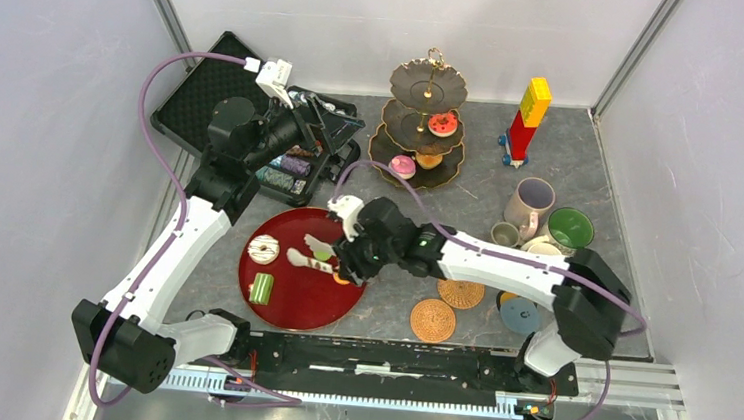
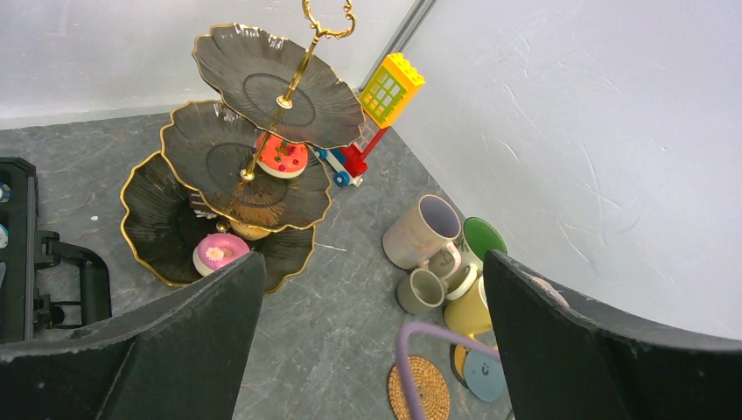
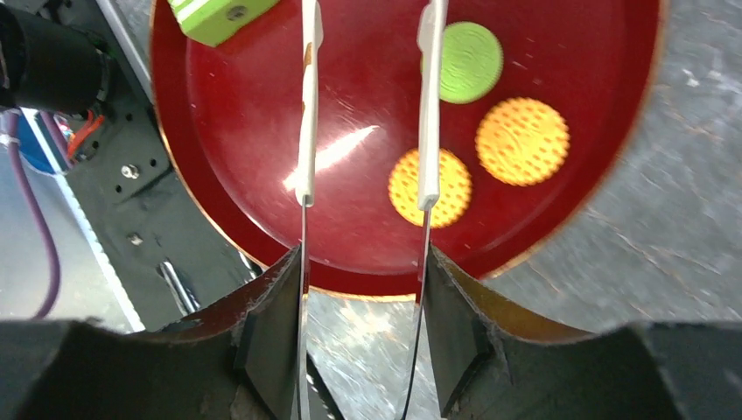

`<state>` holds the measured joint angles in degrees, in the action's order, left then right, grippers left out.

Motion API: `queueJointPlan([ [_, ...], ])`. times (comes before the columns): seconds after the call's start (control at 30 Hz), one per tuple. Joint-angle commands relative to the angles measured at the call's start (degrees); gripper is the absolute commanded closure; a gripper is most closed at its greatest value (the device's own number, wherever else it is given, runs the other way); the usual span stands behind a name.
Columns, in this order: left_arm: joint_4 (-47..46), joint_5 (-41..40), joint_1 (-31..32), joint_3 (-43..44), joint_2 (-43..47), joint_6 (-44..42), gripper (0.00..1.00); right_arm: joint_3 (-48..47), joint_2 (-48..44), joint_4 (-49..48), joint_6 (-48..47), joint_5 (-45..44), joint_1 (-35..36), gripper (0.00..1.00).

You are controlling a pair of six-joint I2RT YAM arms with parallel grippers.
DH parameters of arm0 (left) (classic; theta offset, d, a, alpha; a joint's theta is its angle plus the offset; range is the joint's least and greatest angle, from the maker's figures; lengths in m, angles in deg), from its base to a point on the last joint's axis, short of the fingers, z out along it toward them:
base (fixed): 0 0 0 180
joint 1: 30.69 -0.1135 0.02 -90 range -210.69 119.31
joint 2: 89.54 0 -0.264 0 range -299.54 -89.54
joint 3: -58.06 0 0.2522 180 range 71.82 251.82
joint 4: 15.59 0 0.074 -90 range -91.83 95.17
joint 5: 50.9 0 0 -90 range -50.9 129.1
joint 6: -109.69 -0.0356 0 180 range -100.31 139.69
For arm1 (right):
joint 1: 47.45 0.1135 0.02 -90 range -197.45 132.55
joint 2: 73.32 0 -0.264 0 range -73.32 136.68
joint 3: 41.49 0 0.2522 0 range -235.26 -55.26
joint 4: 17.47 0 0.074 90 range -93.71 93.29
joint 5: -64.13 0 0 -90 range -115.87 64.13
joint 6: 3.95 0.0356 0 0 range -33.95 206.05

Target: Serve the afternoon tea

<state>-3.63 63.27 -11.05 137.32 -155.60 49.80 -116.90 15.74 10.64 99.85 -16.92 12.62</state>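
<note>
My right gripper (image 3: 363, 262) is half open, holding the metal tongs (image 3: 306, 131), one tong arm against each finger. The tongs reach over the red tray (image 3: 227, 114), their white tips apart and holding nothing. One tip lies over an orange macaron (image 3: 429, 186); another orange macaron (image 3: 522, 140), a green macaron (image 3: 470, 61) and a green cake (image 3: 219, 13) sit nearby. A white donut (image 1: 263, 250) lies at the tray's left. The three-tier stand (image 1: 425, 124) carries a red donut (image 2: 282, 157) and a pink donut (image 2: 219, 252). My left gripper (image 2: 374, 262) hangs open and empty, left of the stand.
Lilac mug (image 1: 529, 202), green-lined mug (image 1: 570, 229), small grey mug (image 1: 504, 235) and yellow mug (image 2: 468, 308) cluster at the right. Two woven coasters (image 1: 433, 320) and a blue coaster (image 1: 520, 314) lie near the front. A block tower (image 1: 528, 117) stands back right, an open black case (image 1: 207, 92) back left.
</note>
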Motion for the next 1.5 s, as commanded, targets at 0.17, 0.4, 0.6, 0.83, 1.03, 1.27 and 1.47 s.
queueJointPlan([
  [0.17,-0.75,0.37,0.22,1.17,0.65,0.94,0.00,-11.12,8.31,-4.65,2.40,-3.34,5.06,0.42],
  [0.4,-0.75,0.52,0.23,1.13,0.07,1.01,0.00,-14.64,12.71,-4.66,0.98,-6.00,7.07,0.38],
  [0.6,-0.76,0.62,0.20,1.21,0.37,1.14,0.00,-17.40,15.89,-3.31,-1.40,-7.74,8.04,0.35],
  [0.83,-0.75,0.72,0.19,1.21,0.31,1.14,0.00,-19.66,18.51,-2.57,-3.04,-10.36,8.64,0.34],
  [1.03,-0.75,0.89,0.15,1.22,0.02,1.33,0.00,-8.26,13.70,-11.64,-7.84,-7.47,9.53,0.11],
  [1.27,-0.75,1.04,0.16,1.29,-0.53,1.36,0.00,-3.25,15.19,-18.17,-11.00,-5.89,9.80,0.05],
  [1.47,-0.75,1.06,0.17,1.39,-0.19,1.33,0.00,-3.76,19.01,-21.27,-11.42,-8.49,10.41,0.04],
])
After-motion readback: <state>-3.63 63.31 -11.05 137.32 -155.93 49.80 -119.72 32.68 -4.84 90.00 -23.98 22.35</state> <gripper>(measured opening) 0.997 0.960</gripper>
